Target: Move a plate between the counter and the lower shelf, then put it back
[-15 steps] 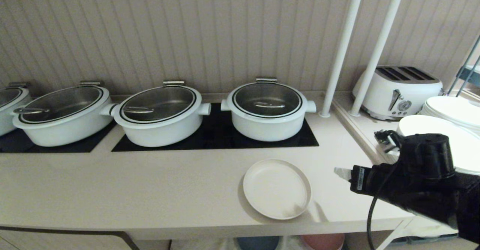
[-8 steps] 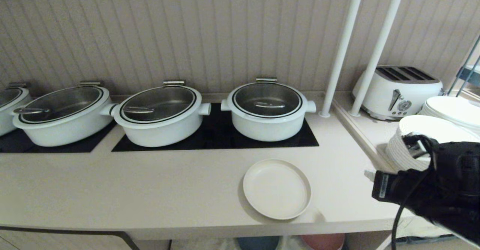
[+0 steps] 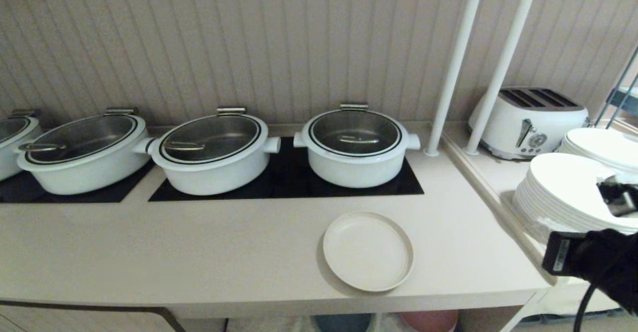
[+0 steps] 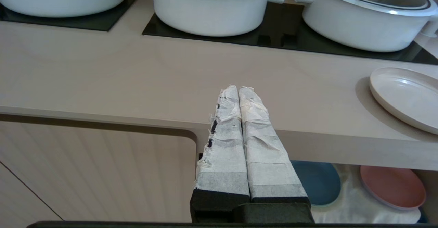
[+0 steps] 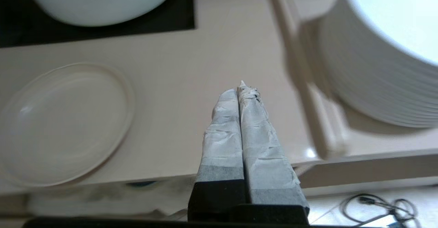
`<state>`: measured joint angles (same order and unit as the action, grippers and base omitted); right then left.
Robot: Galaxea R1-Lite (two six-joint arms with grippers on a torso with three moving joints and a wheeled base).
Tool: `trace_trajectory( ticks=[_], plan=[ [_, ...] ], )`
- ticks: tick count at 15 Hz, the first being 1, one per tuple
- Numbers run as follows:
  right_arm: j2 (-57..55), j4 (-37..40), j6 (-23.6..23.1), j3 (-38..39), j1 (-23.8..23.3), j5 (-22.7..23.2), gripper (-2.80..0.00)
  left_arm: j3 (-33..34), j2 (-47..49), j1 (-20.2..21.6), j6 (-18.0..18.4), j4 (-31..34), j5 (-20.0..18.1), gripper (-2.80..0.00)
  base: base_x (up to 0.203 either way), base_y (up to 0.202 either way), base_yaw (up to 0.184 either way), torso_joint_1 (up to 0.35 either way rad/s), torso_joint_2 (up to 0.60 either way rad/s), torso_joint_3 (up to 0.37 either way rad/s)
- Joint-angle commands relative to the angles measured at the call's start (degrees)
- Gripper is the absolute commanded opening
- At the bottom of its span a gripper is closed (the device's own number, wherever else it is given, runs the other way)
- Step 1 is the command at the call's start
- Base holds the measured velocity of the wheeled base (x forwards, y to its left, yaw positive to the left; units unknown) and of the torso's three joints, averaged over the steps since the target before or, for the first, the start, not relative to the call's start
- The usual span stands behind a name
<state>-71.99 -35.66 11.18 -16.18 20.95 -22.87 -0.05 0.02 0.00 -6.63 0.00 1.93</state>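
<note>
Resting flat near front edge of counter [image 3: 224,252], toward its right end, plate [image 3: 368,250] lay untouched. Right gripper [image 5: 240,90] hung beyond counter's right front corner, fingers pressed together, empty. Left gripper [image 4: 238,90] likewise closed, apparently before front edge.

We see the plate [image 3: 368,250] matt and smooth on the smooth counter [image 3: 199,252]; 4 glossy pots [image 3: 214,155] carry glass lids; wrinkled tape wraps the right gripper [image 5: 240,90].
</note>
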Motion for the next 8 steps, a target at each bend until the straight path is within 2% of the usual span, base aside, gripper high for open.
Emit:
trace_trajectory(
  ticks=[1,5,8],
  plan=[
    [7.0,-0.3,-2.1,2.3,-3.4,-0.3,-2.8,0.0,0.0,0.0,0.0,0.0,0.0,-2.8,0.0,0.0,0.0,0.0,0.0,0.0],
    [18.9,-0.2,-8.5,6.9,-11.1,-0.1,-2.8,0.0,0.0,0.0,0.0,0.0,0.0,-2.8,0.0,0.0,0.0,0.0,0.0,0.0],
    [27.7,0.1,-11.8,11.0,-14.3,1.2,-2.8,0.0,0.0,0.0,0.0,0.0,0.0,-2.8,0.0,0.0,0.0,0.0,0.0,0.0]
  ],
)
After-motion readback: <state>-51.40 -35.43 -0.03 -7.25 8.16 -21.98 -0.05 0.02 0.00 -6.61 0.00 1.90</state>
